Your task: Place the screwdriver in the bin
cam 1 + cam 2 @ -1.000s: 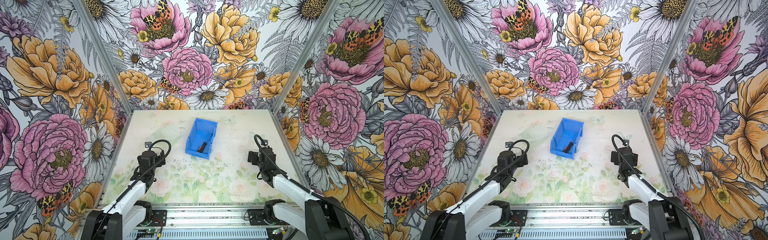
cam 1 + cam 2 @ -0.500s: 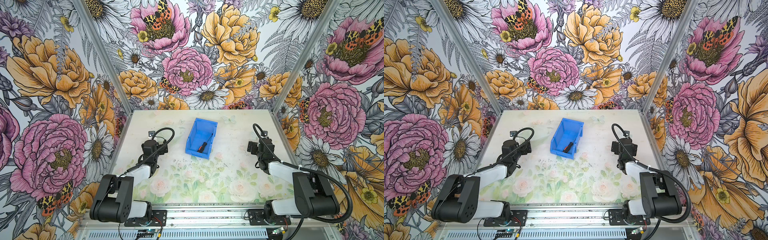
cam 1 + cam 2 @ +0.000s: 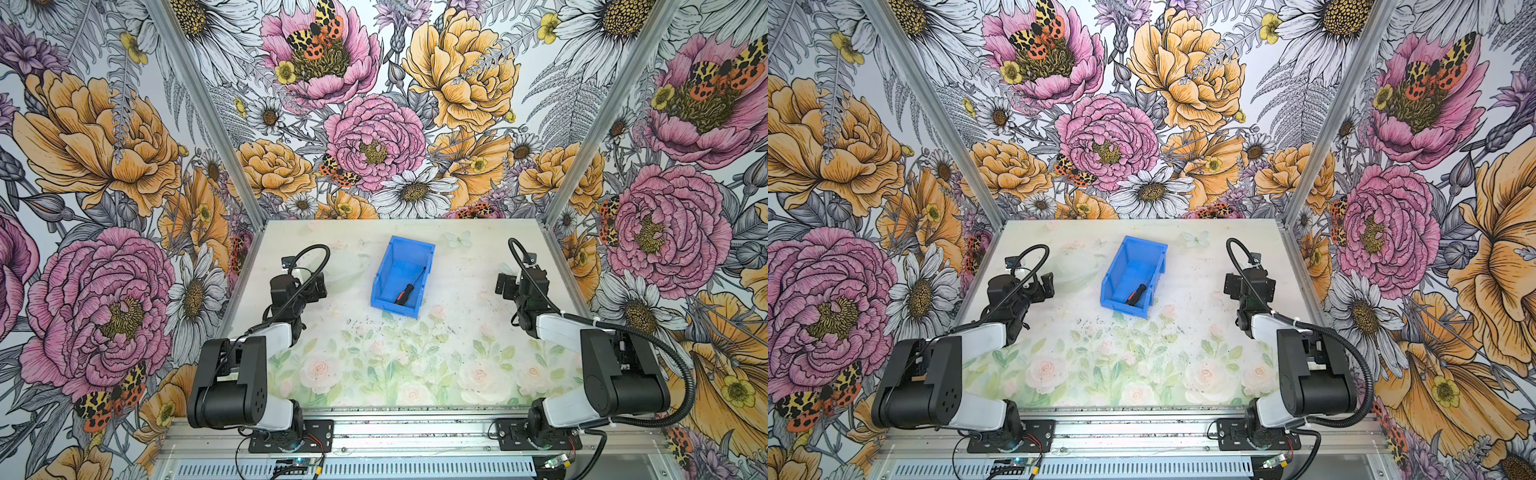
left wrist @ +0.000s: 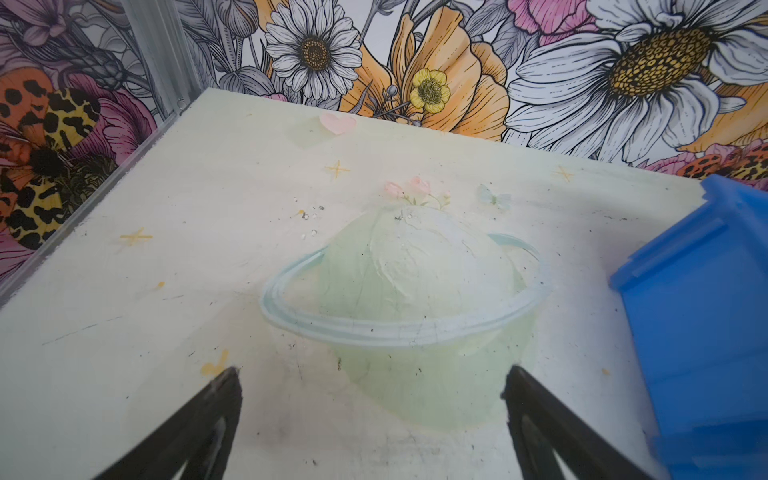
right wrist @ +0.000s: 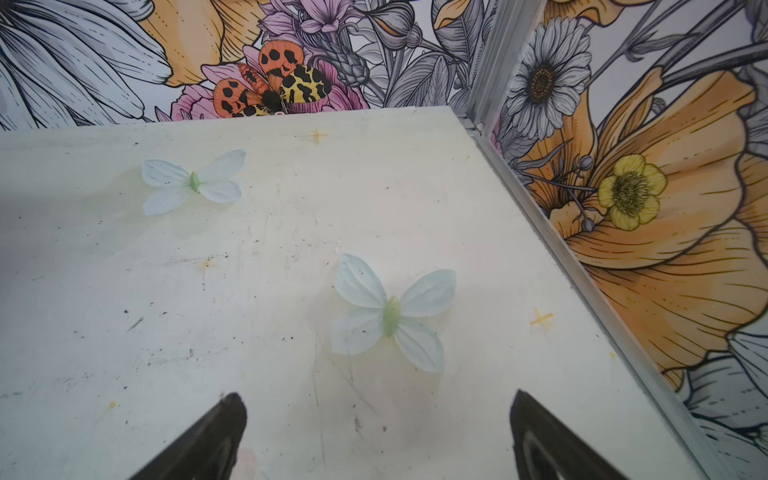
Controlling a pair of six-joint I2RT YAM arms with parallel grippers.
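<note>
1. The screwdriver (image 3: pixel 409 286) lies inside the bin (image 3: pixel 397 266). It sits slantwise on the floor, with the handle toward the cut-down front and the thin shaft aimed at the far right-hand wall. I judge the task done.
2. Your left pincer (image 4: pixel 372 376) has its jaws wide apart and holds nothing. It sits to the left of the bin and faces a ringed planet printed on the bench.
3. Your right pincer (image 5: pixel 378 399) is also spread and empty. It is well apart from the bin on the right, over bare bench (image 5: pixel 208 311).
4. What could go wrong:
   - The handle rests close to the low front. If you tip or jolt the bin, the round handle could roll out over that lip.
   - If you swing the left arm toward the bin, it could meet the bin's wall and push it.
   - The bin looks like light plastic on a smooth printed surface, so a nudge would probably slide it.
5. Materials and shapes:
   - The bin is glossy blue moulded plastic, rectangular, with tall walls and a thick rim.
   - The screwdriver has a dark metal shaft and a black handle with orange accents.
   - The ringed planet is only a pale green print on the bench, and is easy to miss in both top views.
   - The top views are too small to show whether the shaft tip touches the wall or only the floor.
</note>
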